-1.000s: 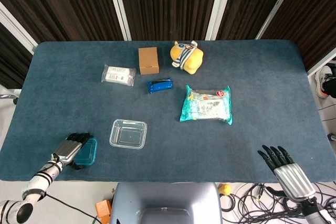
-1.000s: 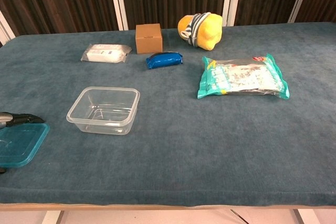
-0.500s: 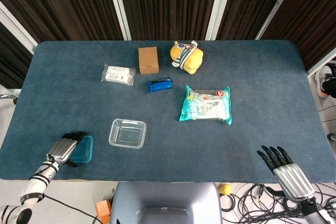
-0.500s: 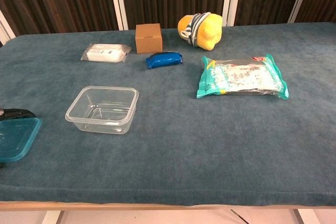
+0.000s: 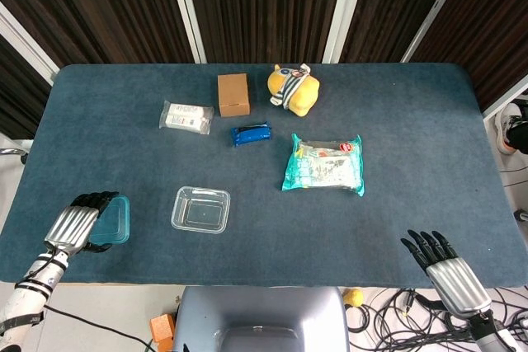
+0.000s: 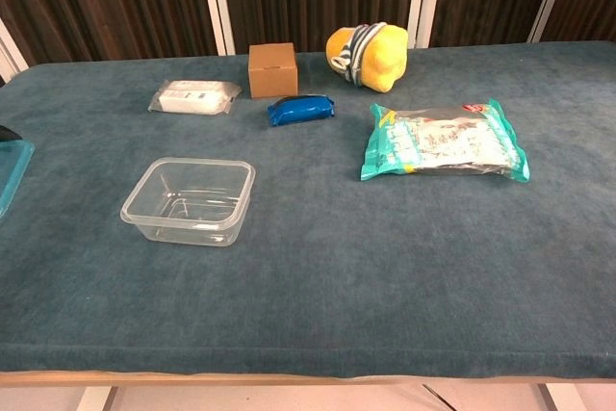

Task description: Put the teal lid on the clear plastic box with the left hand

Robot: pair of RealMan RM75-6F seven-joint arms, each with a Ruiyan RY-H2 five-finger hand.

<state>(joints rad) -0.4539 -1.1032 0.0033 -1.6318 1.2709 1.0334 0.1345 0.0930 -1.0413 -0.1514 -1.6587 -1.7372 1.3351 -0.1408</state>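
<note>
Teal lid (image 5: 111,220) gripped by left hand (image 5: 73,226), long axis left-to-right, left of clear box (image 5: 200,209), right hand (image 5: 443,265) spread

Matt cloth tabletop (image 5: 412,138), mostly plastic goods on it.

Tabletop covered in dull blue-grey, felt-like fabric with a fine nap. Clear box (image 5: 200,209) of thin, glossy see-through plastic, ribbed on the floor. Teal lid (image 5: 112,222) of smooth, half-translucent plastic. Left hand (image 5: 73,224) and right hand (image 5: 444,266) with ridged, silvery, metal-look backs and black matt fingers. Carton (image 5: 233,94) of plain brown cardboard, matt. Wipes pack (image 5: 186,117) in soft whitish film. Blue packet (image 5: 251,133) and teal bag (image 5: 324,164) in shiny, crinkled foil-like wrap. Yellow toy (image 5: 293,91) of soft plush.
</note>
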